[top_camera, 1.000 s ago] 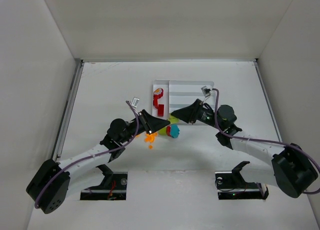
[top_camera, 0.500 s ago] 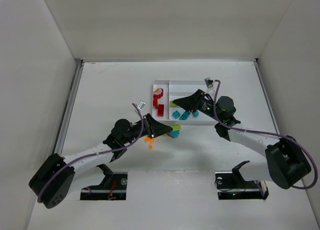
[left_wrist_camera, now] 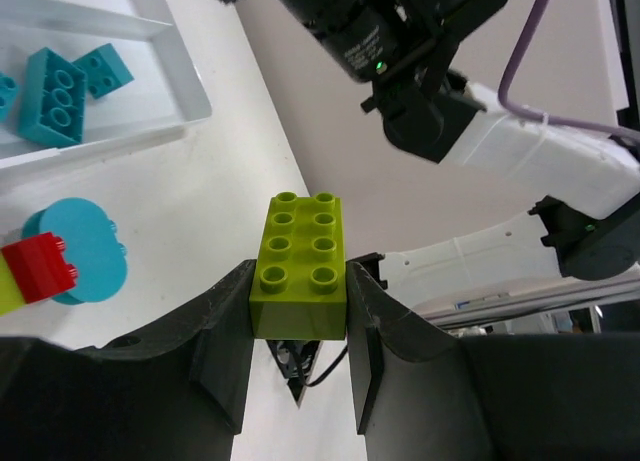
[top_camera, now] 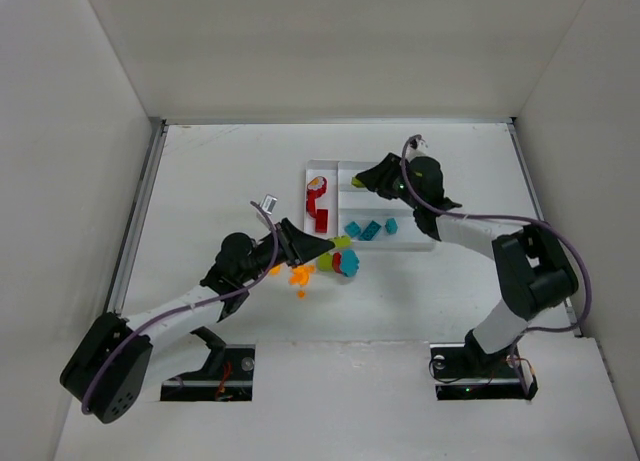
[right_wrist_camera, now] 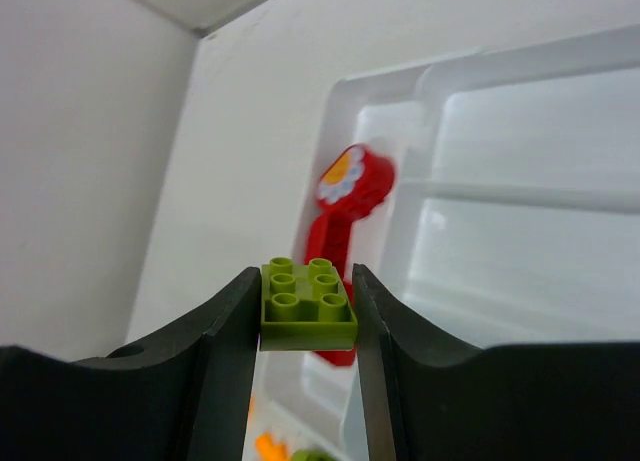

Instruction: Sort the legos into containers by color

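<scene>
Clamps two lime bricks, long brick [left_wrist_camera: 300, 261] in left gripper [top_camera: 334, 243] beside tray [left_wrist_camera: 185, 101] near edge, square brick [right_wrist_camera: 307, 303] in right gripper [top_camera: 359, 184] over far side, above three teal bricks [top_camera: 371, 230] in nearest compartment.

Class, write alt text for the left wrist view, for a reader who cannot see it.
The left tool grips a lime green brick, studs facing the camera. Beyond it, a white tray holds teal bricks.

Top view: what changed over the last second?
The right gripper carried a small green brick from the left gripper to the tray's far end. The left gripper shifted slightly by the pile, holding a longer green brick. The red pieces in the tray stayed put.
</scene>
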Robot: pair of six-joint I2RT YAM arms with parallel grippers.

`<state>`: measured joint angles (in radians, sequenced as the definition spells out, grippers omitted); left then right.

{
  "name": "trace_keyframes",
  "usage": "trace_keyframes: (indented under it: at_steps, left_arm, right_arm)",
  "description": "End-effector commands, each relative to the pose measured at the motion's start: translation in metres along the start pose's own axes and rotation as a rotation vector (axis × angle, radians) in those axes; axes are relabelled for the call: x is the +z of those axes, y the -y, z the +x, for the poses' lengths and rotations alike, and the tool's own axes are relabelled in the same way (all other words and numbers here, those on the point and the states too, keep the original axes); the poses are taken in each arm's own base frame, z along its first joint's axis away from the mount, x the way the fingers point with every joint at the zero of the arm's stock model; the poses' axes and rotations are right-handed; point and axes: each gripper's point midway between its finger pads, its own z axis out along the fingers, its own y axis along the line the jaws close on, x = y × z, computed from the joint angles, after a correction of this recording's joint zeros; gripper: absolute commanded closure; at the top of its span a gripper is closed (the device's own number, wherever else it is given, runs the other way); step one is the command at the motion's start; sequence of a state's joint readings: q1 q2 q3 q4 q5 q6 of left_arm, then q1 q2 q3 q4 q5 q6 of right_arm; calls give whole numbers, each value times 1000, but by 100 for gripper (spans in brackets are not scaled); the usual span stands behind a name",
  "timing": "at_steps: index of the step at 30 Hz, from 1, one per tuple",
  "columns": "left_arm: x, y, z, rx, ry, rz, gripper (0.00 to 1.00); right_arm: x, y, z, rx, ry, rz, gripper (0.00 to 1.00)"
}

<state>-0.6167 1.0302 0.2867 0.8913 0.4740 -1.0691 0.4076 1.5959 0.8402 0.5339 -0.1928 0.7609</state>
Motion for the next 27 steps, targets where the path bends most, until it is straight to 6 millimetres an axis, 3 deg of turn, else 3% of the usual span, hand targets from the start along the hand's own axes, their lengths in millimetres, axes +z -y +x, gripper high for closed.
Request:
trace_keyframes:
  at_steps: [1,7,12,18,22,27]
  left_arm:
    - [5,2,-10,42,31,12,87]
    - [8,-9,-14,69,43,-19,86]
    - [7,-20,-21,81,59,-58,86]
    - [15,-30,-26,92,54,-85,86]
    - [20,-34,-31,93,65,-104,86]
    - [29,-33,-44,113,101,-126,86]
  right_arm:
    - [24,35,-32,-80,62,191,60]
    - [68,65,-46,-69,44,308,58]
    - [87,81,-46,-86,11,389,55]
    - [93,92,-45,-101,8,425,50]
    - [94,93,-45,-103,-4,436,36]
    - [76,80,-61,-118,51,433,27]
